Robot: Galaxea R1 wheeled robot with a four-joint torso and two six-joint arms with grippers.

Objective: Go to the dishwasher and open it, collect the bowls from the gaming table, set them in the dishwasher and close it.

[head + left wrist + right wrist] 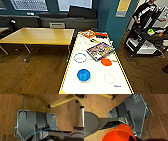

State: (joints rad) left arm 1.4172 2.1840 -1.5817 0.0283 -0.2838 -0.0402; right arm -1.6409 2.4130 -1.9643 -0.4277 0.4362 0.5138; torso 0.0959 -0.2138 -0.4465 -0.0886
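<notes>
The gaming table point(120, 67), white-topped with a yellow edge, runs away from me in the head view. On it a bright blue bowl point(83, 75) stands nearest. An orange bowl point(106, 62) lies further back on the right, and a pale bowl with a purplish rim point(80, 57) on the left. An orange round vessel point(119, 133) shows large and close in the right wrist view; I cannot tell whether it is held. The left wrist view looks down on wooden floor and a yellow table leg point(60, 101). The dishwasher is out of view.
A white round rim point(109, 78) lies near the blue bowl. Two colourful game boxes point(100, 50) point(88, 33) lie further back on the gaming table. A wood-topped table point(37, 35) stands to the left. At the right are a black cart point(145, 41) and a person point(147, 12).
</notes>
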